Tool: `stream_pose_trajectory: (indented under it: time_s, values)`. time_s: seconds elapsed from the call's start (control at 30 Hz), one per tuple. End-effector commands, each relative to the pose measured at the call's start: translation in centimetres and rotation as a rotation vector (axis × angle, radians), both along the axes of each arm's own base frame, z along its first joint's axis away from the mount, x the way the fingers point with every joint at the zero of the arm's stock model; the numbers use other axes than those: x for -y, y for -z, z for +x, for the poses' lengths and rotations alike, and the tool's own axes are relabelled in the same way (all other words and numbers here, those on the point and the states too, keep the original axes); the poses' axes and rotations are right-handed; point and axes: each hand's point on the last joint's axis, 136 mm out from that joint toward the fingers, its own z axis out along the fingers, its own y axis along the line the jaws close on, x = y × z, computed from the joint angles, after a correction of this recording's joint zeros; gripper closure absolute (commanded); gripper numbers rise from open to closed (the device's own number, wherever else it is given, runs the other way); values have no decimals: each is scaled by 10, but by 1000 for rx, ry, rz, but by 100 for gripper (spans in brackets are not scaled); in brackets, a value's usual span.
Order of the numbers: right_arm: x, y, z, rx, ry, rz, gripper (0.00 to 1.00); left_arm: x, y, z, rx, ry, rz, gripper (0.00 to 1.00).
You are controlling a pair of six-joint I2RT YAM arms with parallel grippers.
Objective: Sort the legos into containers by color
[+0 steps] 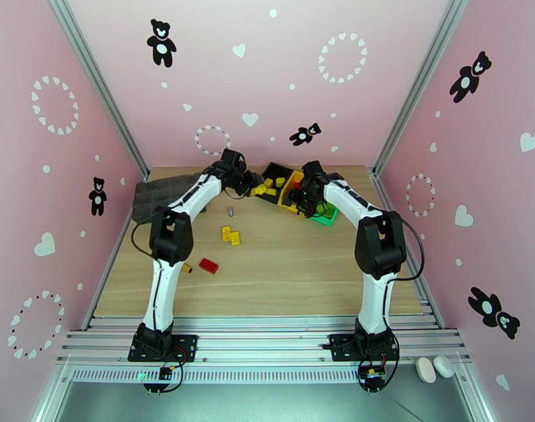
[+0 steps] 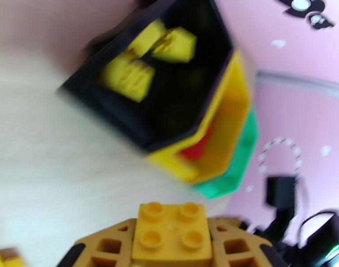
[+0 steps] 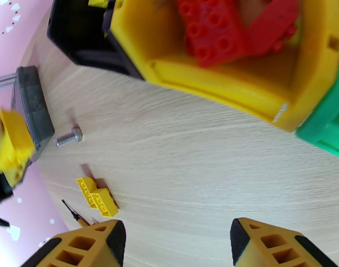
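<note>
My left gripper (image 1: 255, 188) is shut on a yellow lego (image 2: 171, 234) and hovers just in front of the black container (image 2: 191, 107), which holds yellow legos (image 2: 127, 76). Joined to it are the yellow container (image 3: 222, 92), holding red legos (image 3: 214, 30), and the green container (image 3: 332, 130). My right gripper (image 3: 173, 245) stands open above bare table in front of the yellow container, with nothing between its fingers. Two yellow legos (image 1: 230, 235) and a red lego (image 1: 209, 265) lie loose on the table.
A metal bolt (image 3: 69, 138) lies between the loose legos and the containers. A dark grey organizer tray (image 1: 158, 195) sits at the back left. An orange-handled screwdriver (image 1: 188, 269) lies beside the left arm. Pink walls enclose the table.
</note>
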Motion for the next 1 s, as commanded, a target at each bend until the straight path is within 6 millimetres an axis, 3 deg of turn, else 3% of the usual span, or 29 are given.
stream_pose_trajectory:
  time_s: [0.0, 0.2, 0.3, 0.37, 0.67, 0.8, 0.97]
  values:
    - [4, -23, -6, 35, -12, 27, 33, 19, -7, 23, -36, -63, -95, 65]
    - [12, -22, -12, 28, -9, 22, 33, 39, -11, 56, -17, -117, -204, 43]
    - [13, -23, -15, 30, -14, 14, 33, 42, -11, 56, -13, -115, -211, 28]
    - [14, -23, -15, 32, -17, 11, 33, 41, -16, 52, 7, -96, -195, 24]
    - [5, -22, -16, 34, -35, 17, 33, 21, -40, 15, 73, -17, -19, 22]
    - [-8, -20, -20, 38, -61, 2, 33, -6, -47, -11, 98, 5, 143, 22]
    - [-27, -17, -29, 41, -96, -23, 33, -53, -33, -49, 64, 19, 409, 23]
